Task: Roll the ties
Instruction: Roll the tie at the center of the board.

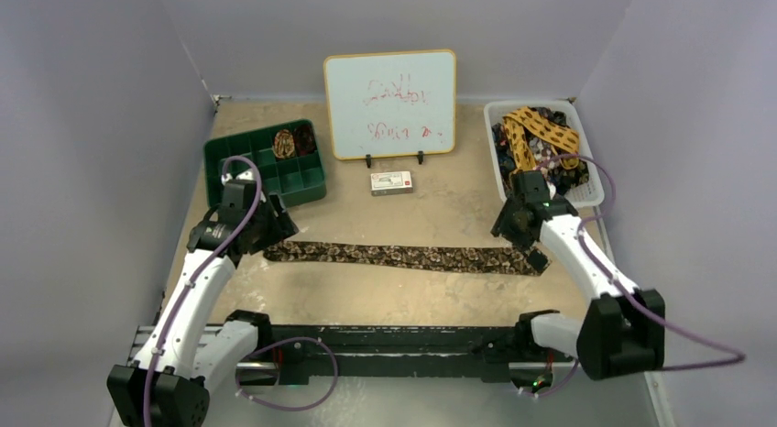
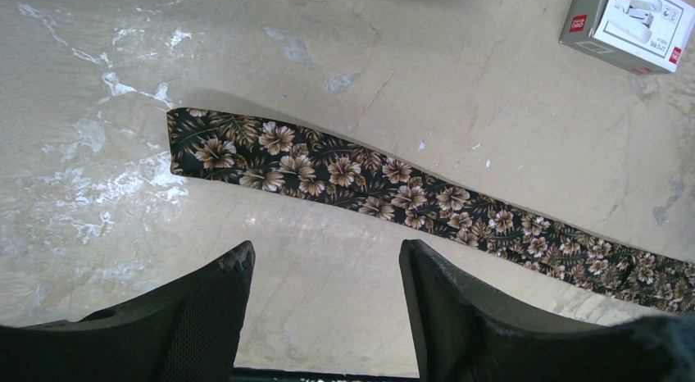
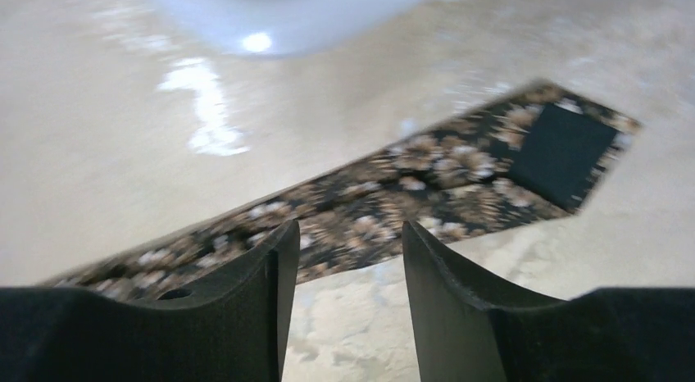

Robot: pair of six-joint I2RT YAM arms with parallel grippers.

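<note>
The brown floral tie (image 1: 403, 256) lay flat and straight across the table (image 1: 431, 299), its narrow end just ahead of the left gripper (image 2: 326, 255) and its wide end near the right gripper (image 3: 351, 234). Both grippers stood spread and empty, off the cloth. Laying out looked done and rolling not yet begun; two coiled ties (image 1: 284, 144) sat in the green tray (image 1: 220, 166). The next move likely called for pinching one end squarely and turning it over itself.
</note>
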